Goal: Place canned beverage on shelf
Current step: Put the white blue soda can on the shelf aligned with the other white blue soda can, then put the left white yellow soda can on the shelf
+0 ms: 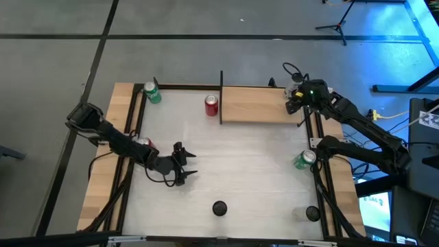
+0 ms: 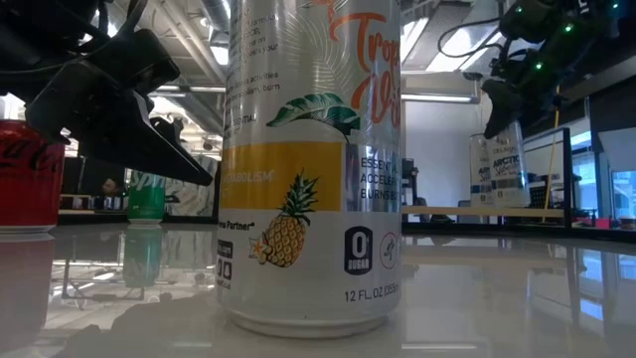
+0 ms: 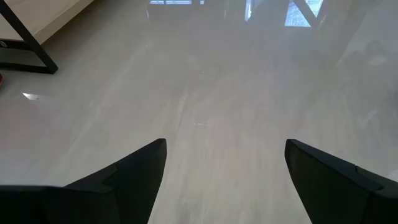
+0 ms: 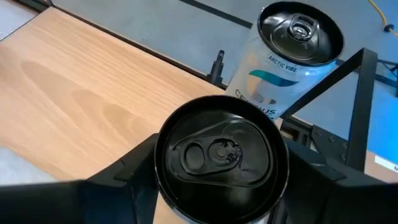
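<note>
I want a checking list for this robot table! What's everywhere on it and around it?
Surface: white tabletop, glossy, no spills seen.
Job's things: wooden shelf; black-topped can gripped at its right end; Arctic can just beyond.
Clutter: red can, green can, pineapple can.
Grippers: right gripper shut on the black-topped can; left gripper open, empty, over the tabletop.
Cables: yellow cable beside the right arm.
Surroundings: grey floor, tripod.

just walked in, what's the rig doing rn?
Stocking cans. The right gripper holds a black-topped can over the wooden shelf, beside a white Arctic Vibe can at the shelf's end. The left gripper hangs open over the bare table, holding nothing. More cans wait around the table.
</note>
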`<act>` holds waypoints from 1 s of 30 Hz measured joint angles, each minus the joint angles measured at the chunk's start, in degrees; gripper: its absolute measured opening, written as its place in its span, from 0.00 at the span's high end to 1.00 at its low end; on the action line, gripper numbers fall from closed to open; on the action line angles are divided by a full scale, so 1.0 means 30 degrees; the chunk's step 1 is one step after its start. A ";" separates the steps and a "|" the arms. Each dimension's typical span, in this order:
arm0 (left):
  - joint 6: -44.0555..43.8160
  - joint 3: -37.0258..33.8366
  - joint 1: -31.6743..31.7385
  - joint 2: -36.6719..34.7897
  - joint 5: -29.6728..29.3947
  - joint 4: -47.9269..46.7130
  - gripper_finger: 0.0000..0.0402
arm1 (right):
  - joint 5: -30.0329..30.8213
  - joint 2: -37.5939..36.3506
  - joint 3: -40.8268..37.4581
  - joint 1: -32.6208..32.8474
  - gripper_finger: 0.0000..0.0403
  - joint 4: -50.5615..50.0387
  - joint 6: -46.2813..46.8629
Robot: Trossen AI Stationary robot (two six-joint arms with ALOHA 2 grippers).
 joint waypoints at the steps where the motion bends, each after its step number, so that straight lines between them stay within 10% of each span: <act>1: 0.0000 0.0000 0.0000 0.0000 0.0000 0.0003 0.21 | -0.0021 0.0000 0.0000 0.0008 0.38 -0.0031 -0.0237; 30: 0.0007 0.0000 0.0000 0.0000 0.0000 0.0014 0.21 | 0.0015 -0.0087 0.3006 0.0028 0.20 -0.0833 -0.1823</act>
